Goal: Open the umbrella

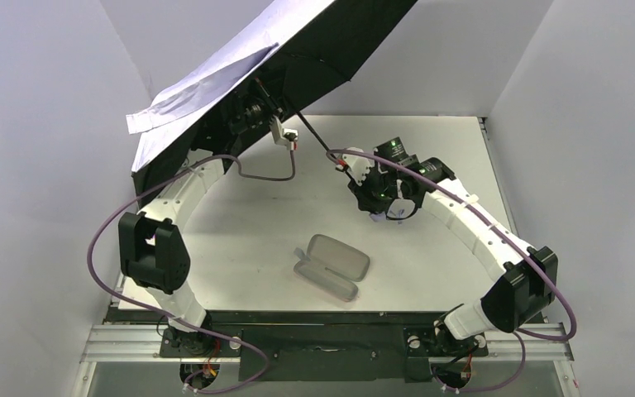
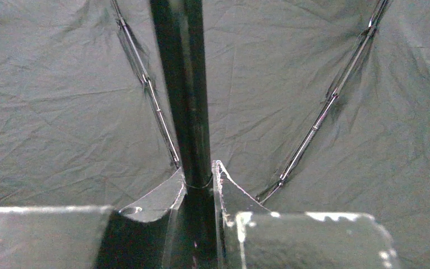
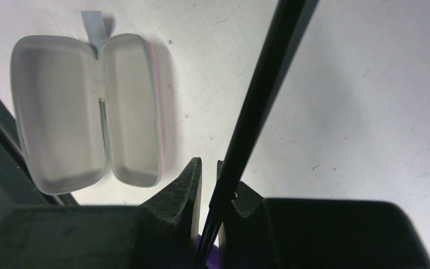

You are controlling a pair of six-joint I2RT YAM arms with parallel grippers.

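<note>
The umbrella (image 1: pixel 215 78) is spread open at the back left, lavender outside and black lining (image 1: pixel 339 37) inside. Its thin black shaft (image 1: pixel 314 136) slopes down to the right. My left gripper (image 1: pixel 255 112) sits under the canopy and is shut on the shaft (image 2: pixel 193 112), with the black lining (image 2: pixel 61 112) and ribs filling that view. My right gripper (image 1: pixel 354 169) is shut on the lower end. The shaft (image 3: pixel 257 101) runs between its fingers (image 3: pixel 187 185), and a bit of lavender handle (image 3: pixel 218 255) shows deep between them.
An oval pinkish-grey hard case (image 1: pixel 332 266) lies open on the white table (image 1: pixel 430 149) in front of the arms, and it also shows in the right wrist view (image 3: pixel 84 109). White walls stand on three sides. The canopy overhangs the back left corner.
</note>
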